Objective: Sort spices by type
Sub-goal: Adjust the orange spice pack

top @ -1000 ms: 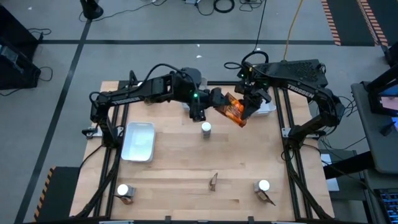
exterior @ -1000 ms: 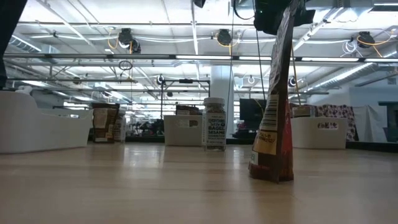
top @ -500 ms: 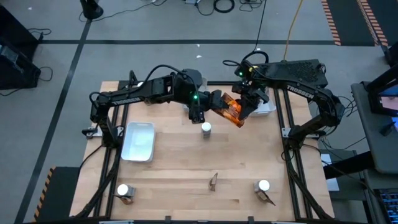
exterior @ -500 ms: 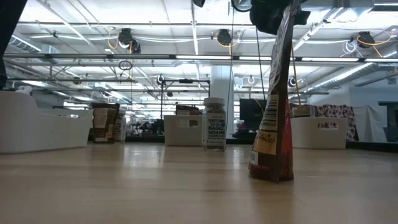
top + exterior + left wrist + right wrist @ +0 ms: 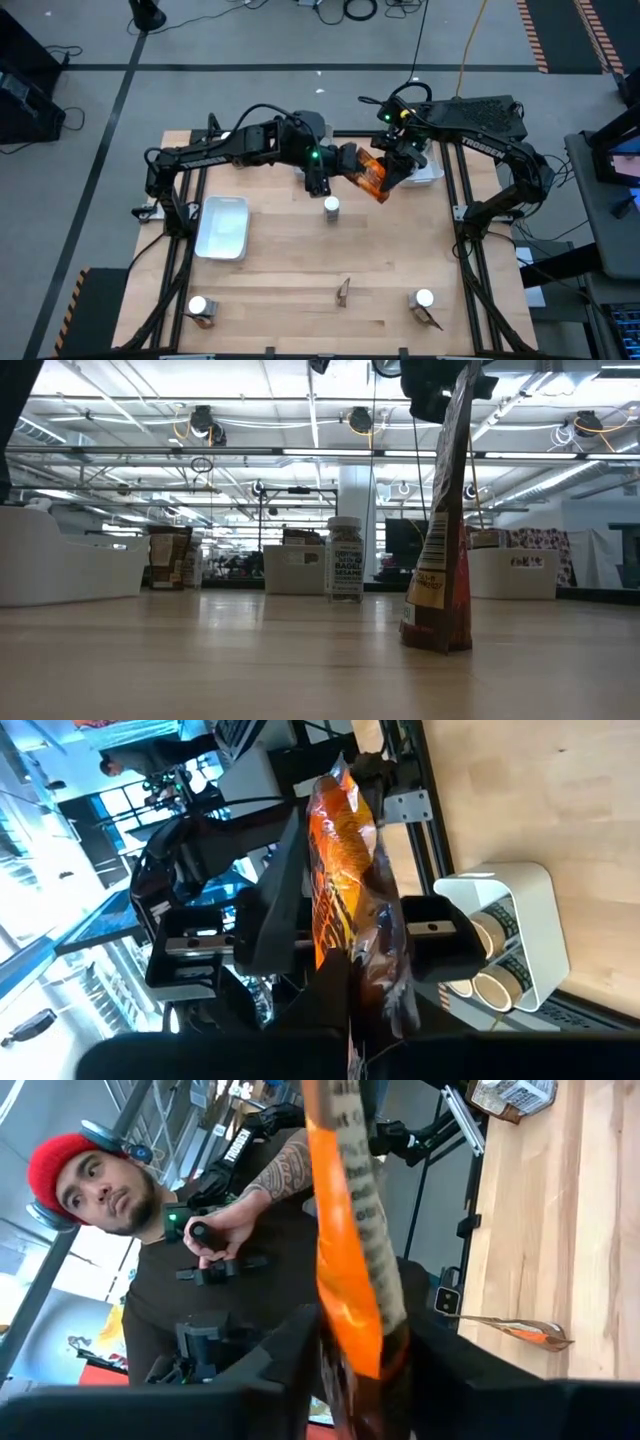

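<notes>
- I see the orange packet [image 5: 374, 177] held up over the far middle of the surface [image 5: 300, 270], between the two arms.
- My left hand [image 5: 352, 166] has its fingers pressed together on one end of that packet; the left wrist view shows the packet [image 5: 352, 920] running out from between them.
- My right hand [image 5: 396, 166] is opening to let go of the packet's other end; in the right wrist view the orange edge [image 5: 350, 1230] sits between its two dark fingers.
- A white-capped jar [image 5: 331, 206] stands on the surface just in front of the packet.
- A white tray with tan-topped tubs [image 5: 490, 955] sits at the far right corner, just beyond the right hand.
- An empty-looking white tray [image 5: 224, 226] lies on the left side of the surface.
- Along the near edge I see a capped jar on the left [image 5: 198, 305], a dark packet in the middle [image 5: 344, 290], and another capped jar on the right [image 5: 423, 298].
- In the low view a tall dark-red packet [image 5: 440, 550] stands close to the camera, with a labelled jar [image 5: 345, 558] farther back.
- A person in a red cap [image 5: 60, 1165] shows beyond the surface in the right wrist view, holding a small black device.
</notes>
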Action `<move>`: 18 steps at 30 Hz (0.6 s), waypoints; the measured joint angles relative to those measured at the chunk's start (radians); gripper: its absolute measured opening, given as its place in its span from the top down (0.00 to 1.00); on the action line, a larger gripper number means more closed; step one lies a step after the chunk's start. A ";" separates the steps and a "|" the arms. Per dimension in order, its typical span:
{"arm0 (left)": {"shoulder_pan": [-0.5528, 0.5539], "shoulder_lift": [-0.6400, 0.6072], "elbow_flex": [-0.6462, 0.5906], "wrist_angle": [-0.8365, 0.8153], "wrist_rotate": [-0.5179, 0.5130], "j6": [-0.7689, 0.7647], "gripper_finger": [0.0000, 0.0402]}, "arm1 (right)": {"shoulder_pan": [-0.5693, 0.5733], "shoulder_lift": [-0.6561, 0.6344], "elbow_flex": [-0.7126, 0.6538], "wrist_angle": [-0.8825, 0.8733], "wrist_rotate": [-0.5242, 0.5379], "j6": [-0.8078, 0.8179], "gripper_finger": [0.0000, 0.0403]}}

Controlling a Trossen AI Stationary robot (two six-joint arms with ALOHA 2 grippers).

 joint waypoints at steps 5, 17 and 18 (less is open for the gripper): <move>0.002 0.000 0.000 -0.007 -0.038 -0.003 0.99 | -0.014 0.000 0.000 0.000 0.000 0.020 0.60; 0.054 0.000 0.000 -0.105 -0.049 -0.152 1.00 | -0.175 -0.001 0.000 0.014 -0.001 -0.042 0.37; 0.061 0.000 0.000 -0.104 -0.048 -0.171 1.00 | -0.192 -0.001 0.000 0.014 0.000 -0.052 0.36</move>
